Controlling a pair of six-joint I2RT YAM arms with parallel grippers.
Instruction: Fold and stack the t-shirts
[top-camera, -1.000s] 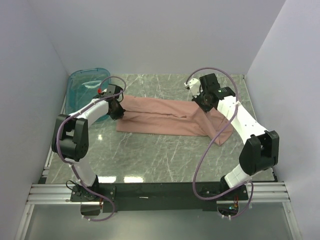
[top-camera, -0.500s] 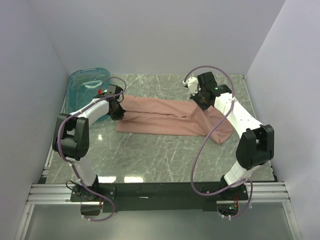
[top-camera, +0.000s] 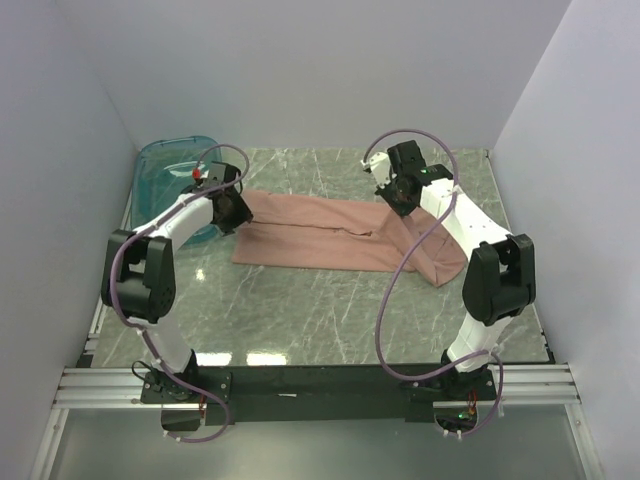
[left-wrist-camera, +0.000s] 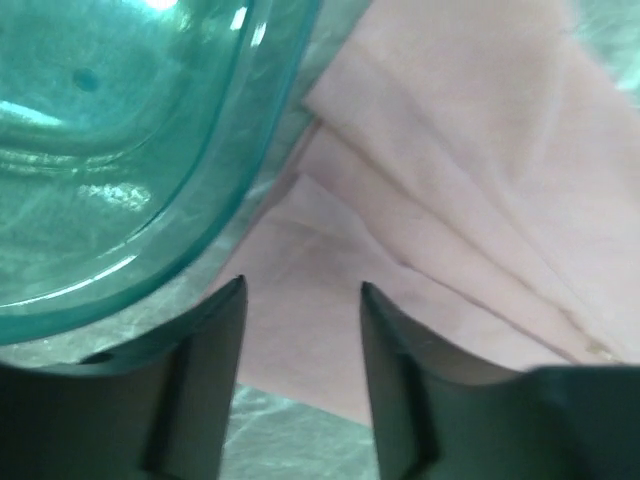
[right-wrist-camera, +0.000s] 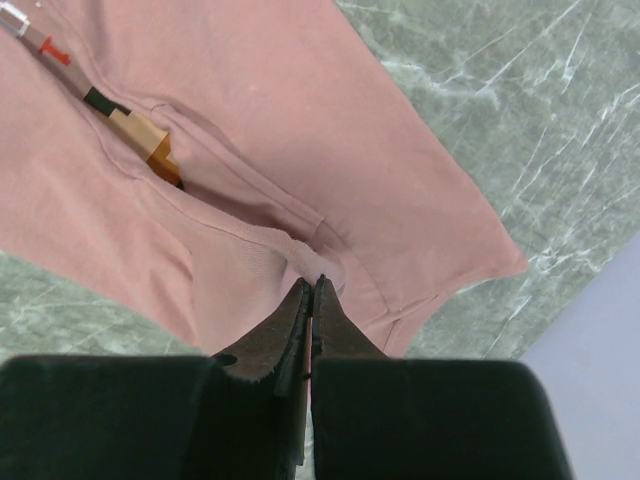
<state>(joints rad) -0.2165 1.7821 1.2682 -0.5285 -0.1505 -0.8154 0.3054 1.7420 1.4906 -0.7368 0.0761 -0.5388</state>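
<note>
I see the dusty-pink t-shirt lying in a long band across the far half of the marble table, its left end just beside the teal tub. My left gripper hangs over that end, its 2 fingers parted and gripping nothing. My right gripper is clenched tight; it seems to pinch a ridge of fabric at the shirt's right end.

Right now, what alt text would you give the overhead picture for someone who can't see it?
A dusty-pink t-shirt lies folded into a long band on a green marbled table. The left gripper hangs open over one end, beside a teal tub; the right gripper pinches the cloth near the other end.
</note>
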